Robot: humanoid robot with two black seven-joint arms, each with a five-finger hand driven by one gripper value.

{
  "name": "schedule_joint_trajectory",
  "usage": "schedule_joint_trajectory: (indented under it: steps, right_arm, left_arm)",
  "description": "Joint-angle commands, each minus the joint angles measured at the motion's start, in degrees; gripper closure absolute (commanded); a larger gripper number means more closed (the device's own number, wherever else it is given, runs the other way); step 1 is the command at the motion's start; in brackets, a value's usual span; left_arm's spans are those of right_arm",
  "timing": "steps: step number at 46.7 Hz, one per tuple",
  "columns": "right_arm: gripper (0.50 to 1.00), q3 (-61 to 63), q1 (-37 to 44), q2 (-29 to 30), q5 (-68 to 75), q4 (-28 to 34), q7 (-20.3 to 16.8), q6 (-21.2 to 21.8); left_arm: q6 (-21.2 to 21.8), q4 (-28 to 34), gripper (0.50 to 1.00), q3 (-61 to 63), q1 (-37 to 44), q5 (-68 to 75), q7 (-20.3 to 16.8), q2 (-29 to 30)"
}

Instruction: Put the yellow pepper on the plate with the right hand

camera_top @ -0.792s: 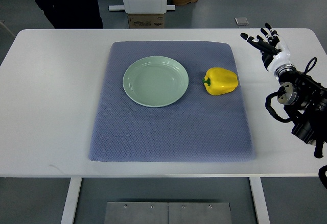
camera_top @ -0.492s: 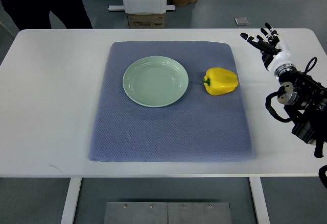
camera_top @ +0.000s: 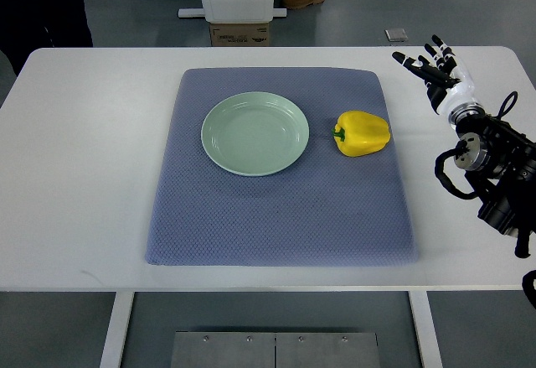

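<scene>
the task is at its very start: the reach has not closed on anything. the right hand [camera_top: 435,70] hovers over the far right corner of the white worktop [camera_top: 84,175], fingers spread and holding nothing, its arm coming in from the right edge. the yellow pepper [camera_top: 363,133] lies on its side on the blue-grey mat [camera_top: 276,217], on the right part of the mat, stem toward the pale green plate [camera_top: 255,133], which sits just left of it with a small gap between them. the plate is bare. the hand is well apart from the pepper, to its right and farther back. the next move, as i judge it, calls for bringing the hand left and nearer over the pepper, lowering, and closing the fingers round its body before carrying it left to the plate. the left arm does not show.
</scene>
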Motion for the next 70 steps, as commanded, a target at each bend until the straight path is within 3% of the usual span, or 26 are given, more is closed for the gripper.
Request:
schedule_joint_trajectory:
  steps: [1, 8, 24, 37, 46, 52, 57, 62, 70]
  right_arm:
    - [0.5, -0.02, 0.0, -0.03, 0.01, 0.07, -0.19, 0.23]
    - [0.5, -0.02, -0.17, 0.05, 0.01, 0.07, -3.09, 0.85]
    - [0.5, 1.99, 0.0, -0.03, 0.36, 0.07, -2.57, 1.37]
    - [0.5, 0.42, 1.67, -0.65, -0.34, 0.86, -2.13, 5.42]
    - [0.5, -5.55, 4.4, -6.36, -0.34, 2.0, -1.86, 12.62]
    - [0.5, -11.35, 5.19, -11.28, -2.18, 5.08, 0.86, 18.42]
    - [0.5, -16.54, 6.33, -14.97, -9.03, 8.68, 6.04, 21.76]
    - [0.5, -18.92, 6.42, -18.22, -15.89, 13.07, 10.87, 22.21]
    - [0.5, -23.3, 5.89, -21.83, -23.8, 19.93, 15.36, 22.21]
  left_arm:
    - [0.0, -0.01, 0.5, 0.0, 0.08, 0.0, 0.0, 0.0]
    - [0.0, -0.01, 0.5, 0.0, 0.0, 0.0, 0.0, 0.0]
    - [0.0, -0.01, 0.5, 0.0, 0.08, 0.0, 0.0, 0.0]
    - [0.0, -0.01, 0.5, 0.0, 0.08, 0.0, 0.0, 0.0]
    - [0.0, -0.01, 0.5, 0.0, 0.08, 0.0, 0.0, 0.0]
    - [0.0, -0.01, 0.5, 0.0, 0.08, 0.0, 0.0, 0.0]
    - [0.0, -0.01, 0.5, 0.0, 0.08, 0.0, 0.0, 0.0]
    - [0.0, -0.01, 0.5, 0.0, 0.0, 0.0, 0.0, 0.0]
    - [0.0, -0.01, 0.5, 0.0, 0.08, 0.0, 0.0, 0.0]
